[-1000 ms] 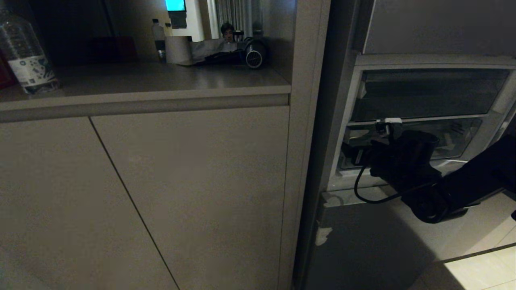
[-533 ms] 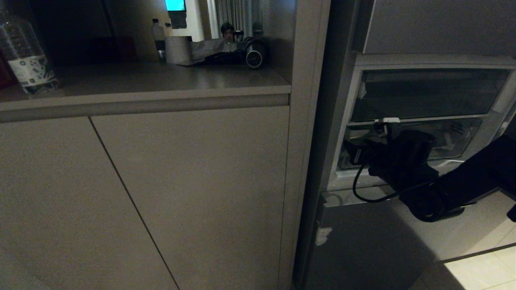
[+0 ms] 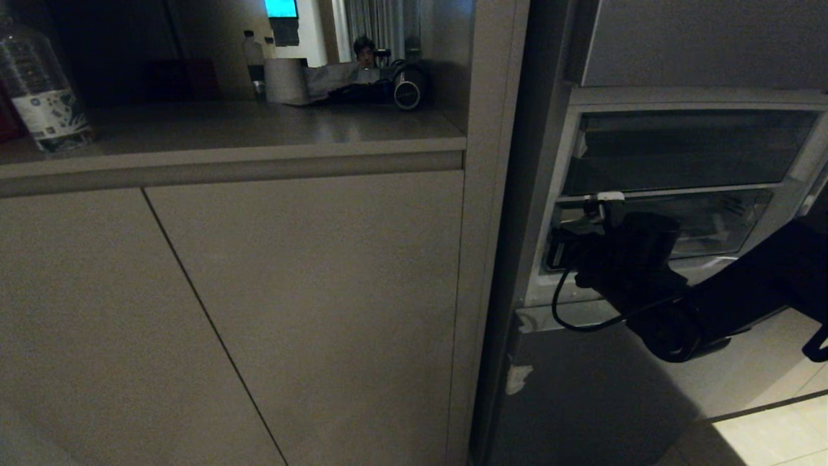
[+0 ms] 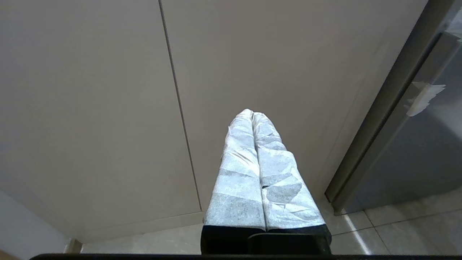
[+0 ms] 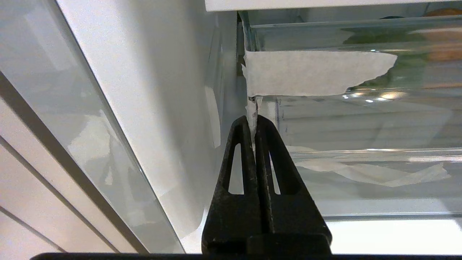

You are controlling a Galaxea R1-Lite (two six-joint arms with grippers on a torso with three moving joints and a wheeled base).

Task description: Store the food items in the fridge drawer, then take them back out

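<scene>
My right gripper (image 5: 254, 117) is shut on a thin white tape tab (image 5: 253, 108). The tab hangs from a white tape patch (image 5: 314, 72) on the front of the clear fridge drawer (image 5: 361, 122). Through the drawer's clear wall a green shape (image 5: 375, 36) and a brown shape (image 5: 444, 50) show blurred; these are the food items. In the head view the right gripper (image 3: 598, 210) sits at the left end of the drawer (image 3: 724, 220) inside the open fridge. My left gripper (image 4: 252, 113), its fingers wrapped in white, is shut and empty, parked low before a cabinet door.
A counter (image 3: 259, 129) left of the fridge bears a clear water bottle (image 3: 42, 84), a paper roll (image 3: 284, 79) and other gear. A person's head (image 3: 365, 48) shows far behind. The fridge's grey lower door (image 3: 582, 388) lies below the drawer, and a dark compartment (image 3: 679, 149) above it.
The right gripper has closed its fingers on the tape tab. The right arm has shifted a little to the left along the drawer front. The left arm is still.
</scene>
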